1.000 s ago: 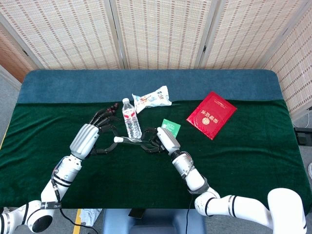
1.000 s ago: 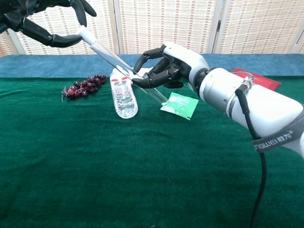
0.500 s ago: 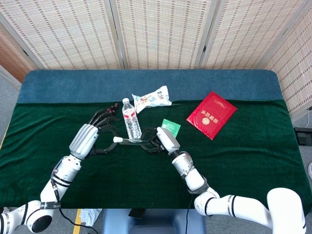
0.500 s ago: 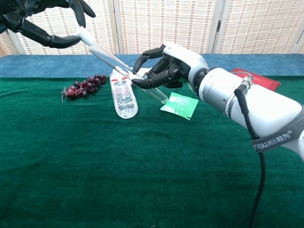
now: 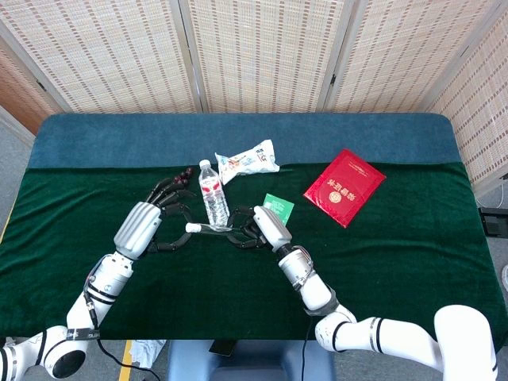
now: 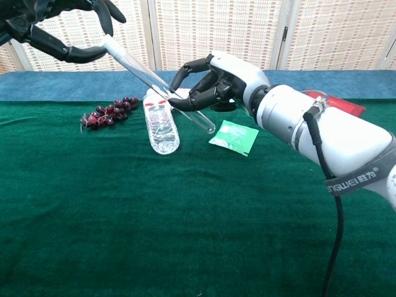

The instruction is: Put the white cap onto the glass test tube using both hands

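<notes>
The glass test tube (image 6: 162,88) slants through the air from upper left down to lower right, above the water bottle. My right hand (image 6: 213,85) grips its lower half, and the rounded bottom end sticks out below the fingers. At the tube's upper end sits the white cap (image 6: 109,42), pinched by my left hand (image 6: 46,25) at the top left of the chest view. In the head view the tube (image 5: 216,230) lies nearly level between my left hand (image 5: 164,216) and my right hand (image 5: 255,226), with the cap (image 5: 191,228) at its left end.
A water bottle (image 6: 159,124) lies on the green cloth beneath the tube. Dark grapes (image 6: 110,111) lie to its left and a green packet (image 6: 235,136) to its right. A red booklet (image 5: 344,186) and a white snack bag (image 5: 248,161) lie farther back.
My right hand has risen slightly and turned a little, lifting the tube's lower end. My left hand stays at the cap end, almost unmoved.
</notes>
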Tool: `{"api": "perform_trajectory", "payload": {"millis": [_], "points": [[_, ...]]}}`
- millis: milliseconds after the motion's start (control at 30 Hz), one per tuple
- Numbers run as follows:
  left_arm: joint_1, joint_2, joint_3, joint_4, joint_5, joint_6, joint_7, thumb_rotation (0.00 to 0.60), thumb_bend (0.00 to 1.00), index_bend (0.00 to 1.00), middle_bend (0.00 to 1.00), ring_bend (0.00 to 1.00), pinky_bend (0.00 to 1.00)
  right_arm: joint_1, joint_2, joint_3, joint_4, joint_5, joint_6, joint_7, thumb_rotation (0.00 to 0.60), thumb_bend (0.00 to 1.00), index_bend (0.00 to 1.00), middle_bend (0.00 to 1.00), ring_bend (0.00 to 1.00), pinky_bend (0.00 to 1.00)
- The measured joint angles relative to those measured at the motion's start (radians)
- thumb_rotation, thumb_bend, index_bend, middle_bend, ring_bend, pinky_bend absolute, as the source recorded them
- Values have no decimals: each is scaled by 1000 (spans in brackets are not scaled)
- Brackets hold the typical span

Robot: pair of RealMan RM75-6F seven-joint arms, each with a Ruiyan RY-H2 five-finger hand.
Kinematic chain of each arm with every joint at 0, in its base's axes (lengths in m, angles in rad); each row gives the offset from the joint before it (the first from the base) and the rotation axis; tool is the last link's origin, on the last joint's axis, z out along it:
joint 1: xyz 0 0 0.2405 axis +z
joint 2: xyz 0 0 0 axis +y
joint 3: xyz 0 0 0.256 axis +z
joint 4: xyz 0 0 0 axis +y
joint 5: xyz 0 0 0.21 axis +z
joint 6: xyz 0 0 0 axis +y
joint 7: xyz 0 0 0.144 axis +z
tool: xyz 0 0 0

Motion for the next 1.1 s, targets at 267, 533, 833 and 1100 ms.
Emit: {"api": "perform_trajectory", "payload": {"millis": [267,533,833,1100], "points": [[-3,-6,2,4,-1,-1,1,600,532,612,286,148,0,4,-6,4,-3,-3,7,4,590,684,897,1000,1000,1000],[-5,-10,4,7,-4,-4,3,600,532,613,286,147,0,9,-10,6,-5,-1,8,1,591,684,904,1000,1000,1000],[-4,20,14,-2,-16,-31,1,600,457,178,233,91,0,6,1,-6,-5,12,3,-28,591,685,904,1000,1000,1000],[17,64,37,-5,-17,-43,-34,600,358,0,152,15,0,-9,36,-43,-10,49,-17,-106,590,689,903,1000,1000,1000]]}}
